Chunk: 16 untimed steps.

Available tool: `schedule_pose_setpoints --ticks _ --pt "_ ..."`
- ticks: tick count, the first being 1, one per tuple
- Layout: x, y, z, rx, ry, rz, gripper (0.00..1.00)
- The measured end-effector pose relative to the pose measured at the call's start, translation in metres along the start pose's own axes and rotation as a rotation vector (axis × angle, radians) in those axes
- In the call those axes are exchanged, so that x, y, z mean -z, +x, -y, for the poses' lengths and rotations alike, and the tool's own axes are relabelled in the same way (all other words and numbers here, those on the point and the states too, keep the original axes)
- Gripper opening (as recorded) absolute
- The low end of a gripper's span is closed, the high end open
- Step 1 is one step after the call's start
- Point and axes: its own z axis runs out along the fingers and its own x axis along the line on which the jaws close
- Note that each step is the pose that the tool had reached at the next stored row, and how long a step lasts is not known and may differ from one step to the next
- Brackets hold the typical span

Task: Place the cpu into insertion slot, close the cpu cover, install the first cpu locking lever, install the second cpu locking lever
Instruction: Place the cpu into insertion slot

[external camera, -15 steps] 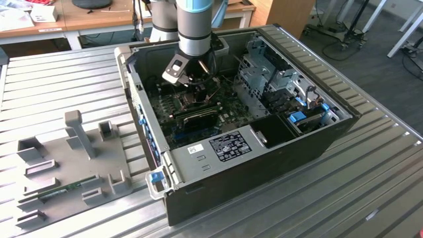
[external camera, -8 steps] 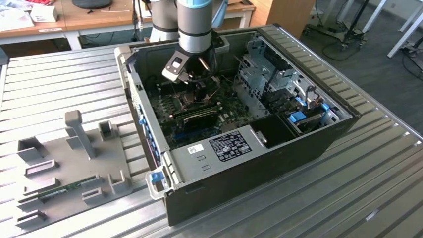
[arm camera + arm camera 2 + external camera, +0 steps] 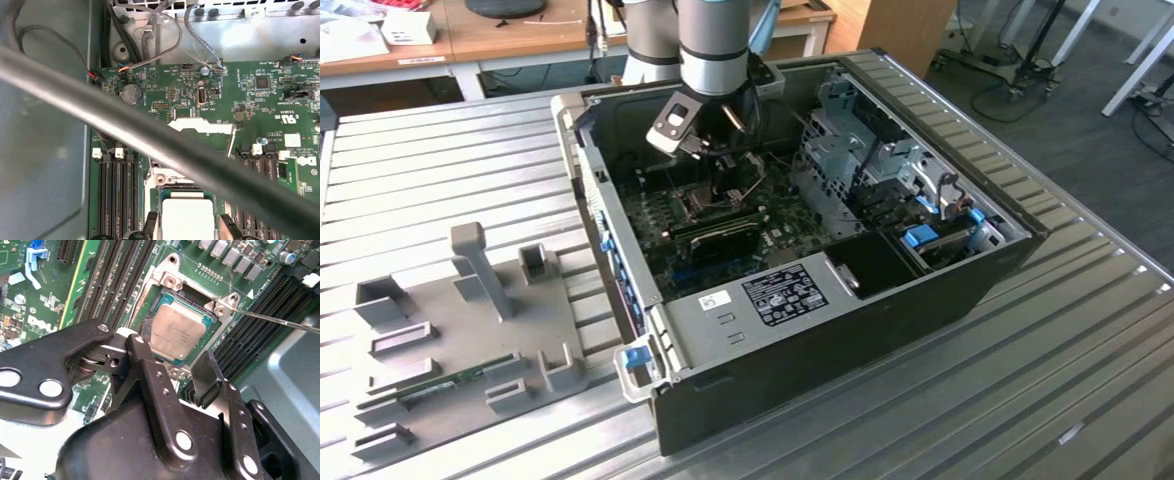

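Black gripper (image 3: 170,357) fingers (image 3: 150,390) loom closest in the second wrist view, spread apart and holding nothing. Between them, just under the tips, the cpu (image 3: 176,334) lies flat with its dull metal top up, inside the insertion slot (image 3: 159,304). A sliver of dark socket shows between the chip and each finger.

Beyond the fingertips, in the first wrist view, the cpu cover (image 3: 200,125) stands raised on its hinge, a thin silvery frame above the green board (image 3: 260,95). Off to one side of the tool, a thin wire lever (image 3: 280,321) slants free and does not look latched. A thick dark cable (image 3: 150,145) crosses close to the first wrist camera.

You appear to be at the very end of the placing step. The chip looks seated and let go, while the cover and both levers are not yet done. Judging from this, your next move calls for a straight lift away, so neither finger drags the chip or clips the raised cover.
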Motion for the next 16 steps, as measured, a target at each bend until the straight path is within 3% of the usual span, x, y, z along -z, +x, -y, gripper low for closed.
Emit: schedule_pose_setpoints --ticks 2,4,16 --pt "0.0000 0.0000 0.0000 0.000 -0.0002 -0.0004 0.59" --pt "0.0074 0.0001 -0.0004 0.000 0.0000 -0.0001 0.59" --pt "0.0126 0.0002 -0.0006 0.000 0.0000 -0.0001 0.59"
